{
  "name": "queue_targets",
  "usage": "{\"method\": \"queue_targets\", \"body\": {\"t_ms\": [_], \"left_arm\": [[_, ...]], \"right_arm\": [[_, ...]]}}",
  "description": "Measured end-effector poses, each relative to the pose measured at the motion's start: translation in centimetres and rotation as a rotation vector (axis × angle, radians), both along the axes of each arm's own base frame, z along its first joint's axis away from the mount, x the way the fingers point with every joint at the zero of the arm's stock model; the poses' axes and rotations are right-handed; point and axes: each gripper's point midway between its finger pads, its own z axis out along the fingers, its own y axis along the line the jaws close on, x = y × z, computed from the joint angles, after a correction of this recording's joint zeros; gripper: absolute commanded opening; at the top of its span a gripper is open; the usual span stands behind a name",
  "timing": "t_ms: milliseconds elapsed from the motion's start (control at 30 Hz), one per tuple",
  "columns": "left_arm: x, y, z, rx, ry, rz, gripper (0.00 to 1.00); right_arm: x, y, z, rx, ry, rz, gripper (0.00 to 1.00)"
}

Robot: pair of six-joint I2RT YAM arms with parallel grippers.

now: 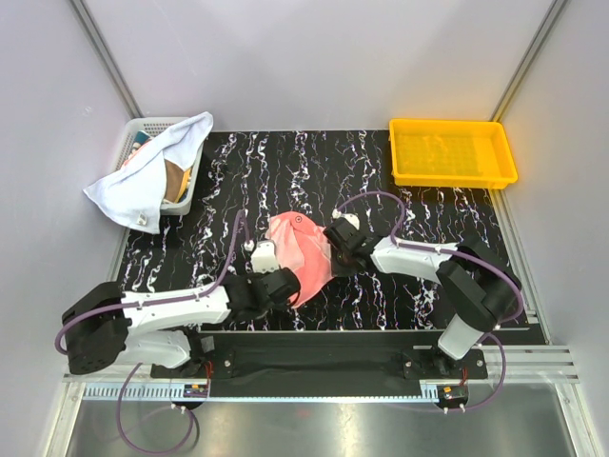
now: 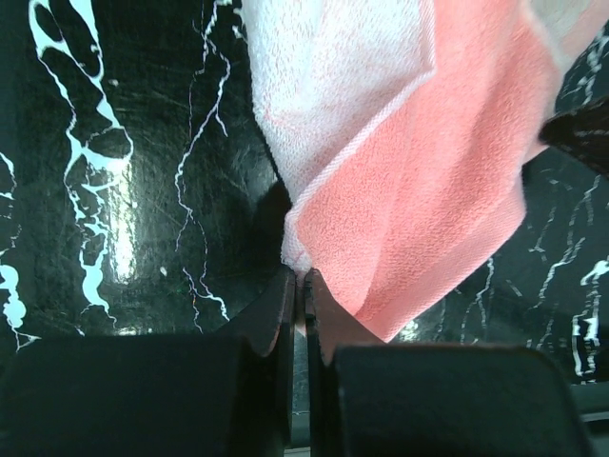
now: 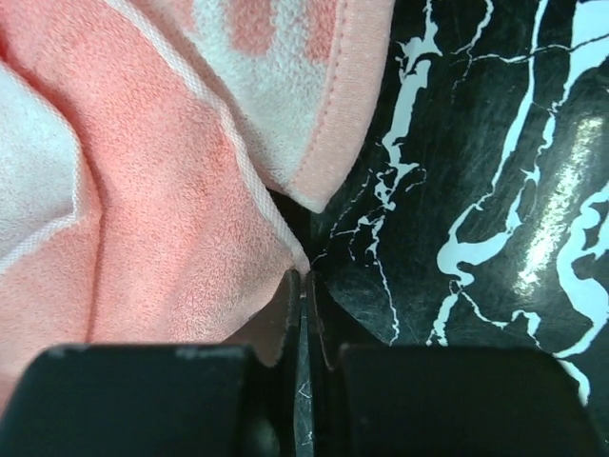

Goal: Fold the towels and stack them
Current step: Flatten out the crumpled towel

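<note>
Black marbled tabletop (image 1: 285,171): left claw (image 2: 299,278) and right claw (image 3: 303,276) each pinched closed on a corner of the one pink towel (image 1: 303,249) mid-tabletop, so lift both evenly, edge taut, before folding; also one white towel (image 1: 152,176) draped over one basket (image 1: 152,122), one brown towel (image 1: 174,181) under it, one tray (image 1: 447,122).

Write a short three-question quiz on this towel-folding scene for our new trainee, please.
1. True or false: the pink towel lies inside the yellow tray.
2. What hangs over the white basket? A) a white towel B) a brown box C) a cable
3. Fill in: the left gripper and the right gripper are both ____ on the pink towel's edge.
Key: 1 false; 2 A; 3 shut.
</note>
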Motion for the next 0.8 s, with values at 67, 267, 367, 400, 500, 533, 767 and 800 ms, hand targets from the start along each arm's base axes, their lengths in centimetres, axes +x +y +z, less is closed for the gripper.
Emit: {"method": "queue_targets", "body": {"t_ms": [67, 267, 367, 400, 500, 533, 767, 800], "left_arm": [[0.2, 0.1, 0.5, -0.013, -0.009, 0.005, 0.0], [0.7, 0.6, 2.0, -0.04, -0.037, 0.008, 0.0], [0.8, 0.8, 3.4, -0.051, -0.057, -0.004, 0.0], [0.9, 0.7, 4.2, -0.059, -0.069, -0.01, 0.0], [1.5, 0.1, 7.6, -0.107, -0.124, -0.03, 0.0], [1.8, -0.2, 9.2, -0.137, -0.152, -0.036, 0.0], [3.5, -1.6, 23.3, -0.349, -0.37, -0.055, 0.0], [3.7, -1.5, 25.2, -0.375, -0.405, -0.053, 0.0]], "right_arm": [[-0.1, -0.2, 0.1, -0.013, 0.002, -0.004, 0.0], [-1.0, -2.6, 1.7, -0.094, 0.005, -0.016, 0.0], [-0.7, -2.9, 5.1, -0.08, -0.044, -0.022, 0.0], [-0.4, -2.8, 7.0, -0.06, -0.075, -0.023, 0.0], [0.7, -2.2, 12.7, 0.019, -0.182, -0.033, 0.0], [1.1, -2.1, 14.9, 0.046, -0.224, -0.039, 0.0], [3.3, -1.8, 28.9, 0.19, -0.473, -0.058, 0.0], [3.5, -1.8, 30.6, 0.206, -0.507, -0.063, 0.0]]}}
